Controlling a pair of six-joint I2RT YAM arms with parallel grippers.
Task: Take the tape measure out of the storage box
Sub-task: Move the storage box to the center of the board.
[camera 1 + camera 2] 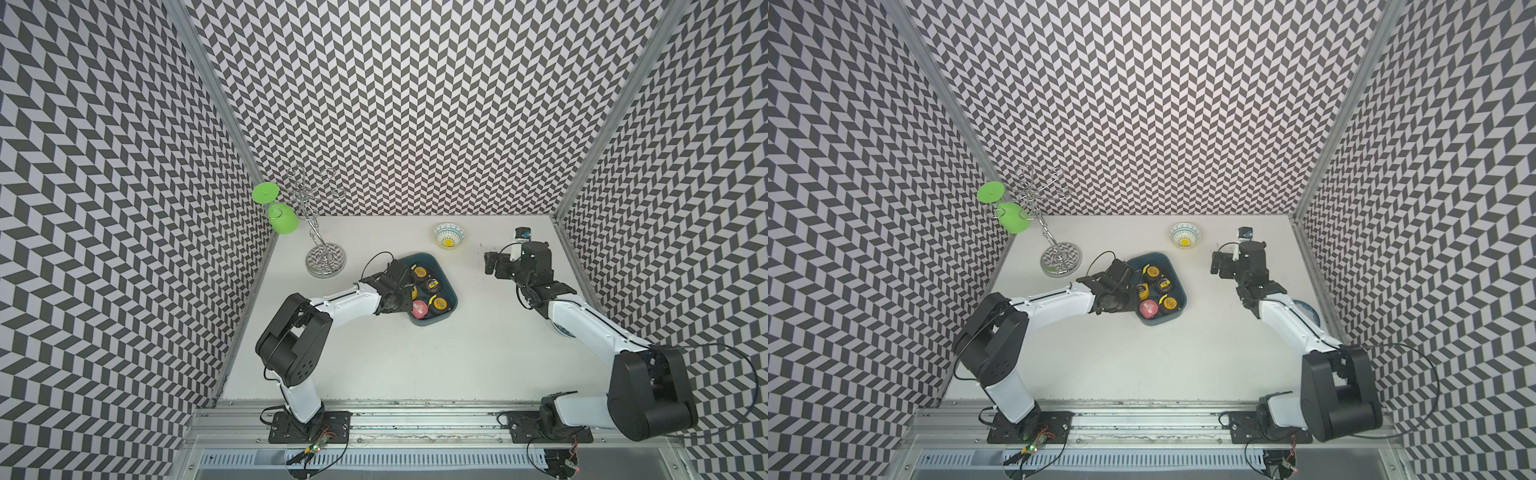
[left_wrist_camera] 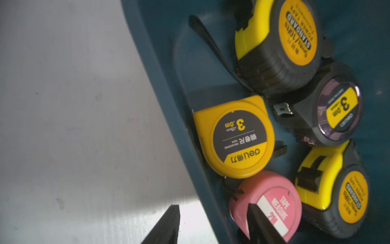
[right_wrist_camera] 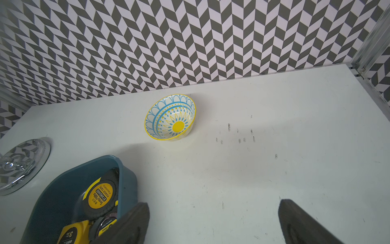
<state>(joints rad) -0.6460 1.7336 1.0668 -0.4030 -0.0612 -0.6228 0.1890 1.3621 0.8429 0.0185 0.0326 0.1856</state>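
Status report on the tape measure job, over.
Left gripper closing astride the storage box wall, inner finger over the pink tape measure. Right gripper open, off to the box's side. No tape measure out yet; four others packed close.

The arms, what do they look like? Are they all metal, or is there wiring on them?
Both look alike: the left arm and right arm have smooth white links between bulky black joint housings, with thin black cables looping outside. Each ends in dark wedge-shaped fingers.
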